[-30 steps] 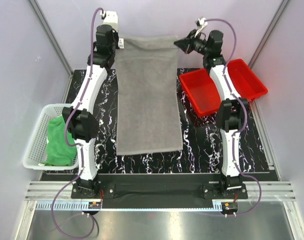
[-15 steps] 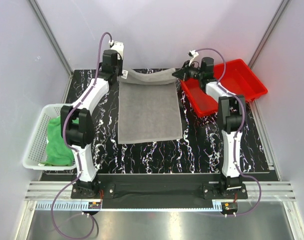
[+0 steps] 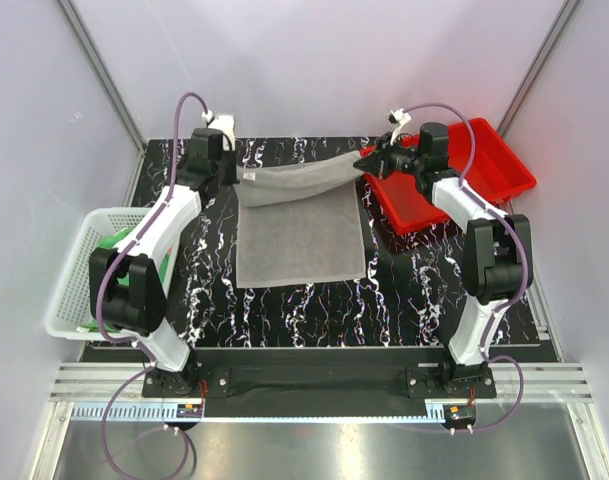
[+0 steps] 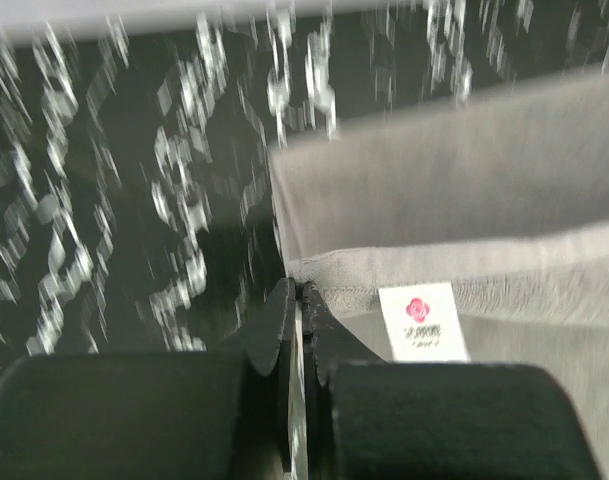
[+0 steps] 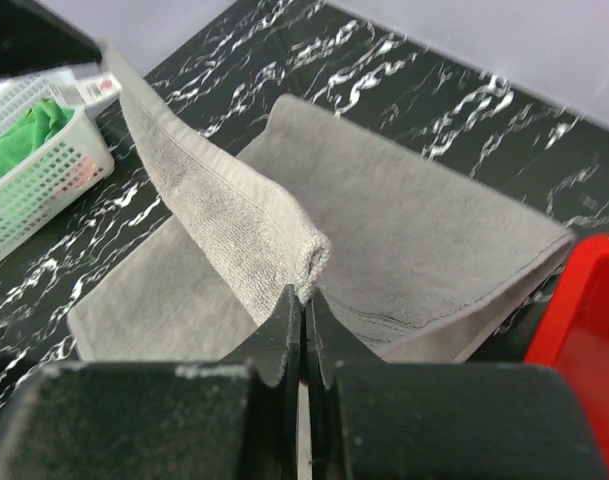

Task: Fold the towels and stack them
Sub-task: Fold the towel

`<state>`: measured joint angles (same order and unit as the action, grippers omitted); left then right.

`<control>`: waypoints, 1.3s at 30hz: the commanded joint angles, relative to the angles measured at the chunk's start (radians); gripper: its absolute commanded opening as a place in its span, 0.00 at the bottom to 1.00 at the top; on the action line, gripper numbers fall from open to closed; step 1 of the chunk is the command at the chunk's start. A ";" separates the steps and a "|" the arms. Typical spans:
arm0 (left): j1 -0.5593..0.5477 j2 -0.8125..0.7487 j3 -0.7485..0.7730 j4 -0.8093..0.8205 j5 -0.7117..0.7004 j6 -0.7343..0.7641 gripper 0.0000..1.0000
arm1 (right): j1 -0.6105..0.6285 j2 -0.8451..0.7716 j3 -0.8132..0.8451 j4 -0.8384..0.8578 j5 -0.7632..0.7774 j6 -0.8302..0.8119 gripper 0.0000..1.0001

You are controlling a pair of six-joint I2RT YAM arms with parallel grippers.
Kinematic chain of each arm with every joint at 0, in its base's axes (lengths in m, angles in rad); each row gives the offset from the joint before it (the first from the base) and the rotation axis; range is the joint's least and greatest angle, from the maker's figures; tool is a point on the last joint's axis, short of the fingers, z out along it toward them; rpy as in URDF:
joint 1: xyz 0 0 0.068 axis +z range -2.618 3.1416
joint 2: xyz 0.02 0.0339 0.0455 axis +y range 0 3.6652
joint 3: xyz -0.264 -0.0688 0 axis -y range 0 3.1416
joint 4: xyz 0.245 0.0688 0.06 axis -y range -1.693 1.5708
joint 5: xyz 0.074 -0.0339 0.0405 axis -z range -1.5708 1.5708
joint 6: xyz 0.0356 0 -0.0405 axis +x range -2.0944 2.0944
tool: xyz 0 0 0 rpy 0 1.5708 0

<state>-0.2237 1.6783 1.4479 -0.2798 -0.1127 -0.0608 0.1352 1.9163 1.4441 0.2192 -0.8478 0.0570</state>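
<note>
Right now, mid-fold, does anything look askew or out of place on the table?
Nothing stands out. The grey towel lies flat, its far edge lifted by the left gripper and right gripper, each shut on a corner. The edge sags between them, as cloth does. The green towel sits in the white basket.

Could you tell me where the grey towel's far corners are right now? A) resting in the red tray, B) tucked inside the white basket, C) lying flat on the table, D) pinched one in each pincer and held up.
D: the left pincer and the right pincer are each shut on a corner of the grey towel, with that edge lifted above the table.
</note>
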 commanded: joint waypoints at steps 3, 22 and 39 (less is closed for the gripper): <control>-0.011 -0.133 -0.153 -0.033 0.016 -0.059 0.00 | 0.003 -0.100 -0.132 -0.040 0.019 0.021 0.00; -0.078 -0.301 -0.204 -0.130 -0.164 -0.102 0.00 | 0.073 -0.258 -0.318 -0.060 0.113 0.073 0.00; -0.160 -0.365 -0.484 -0.297 -0.116 -0.356 0.08 | 0.138 -0.353 -0.538 -0.285 0.271 0.035 0.28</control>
<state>-0.3557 1.3518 0.9565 -0.5373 -0.2146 -0.3363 0.2535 1.6417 0.9024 0.0441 -0.6415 0.1146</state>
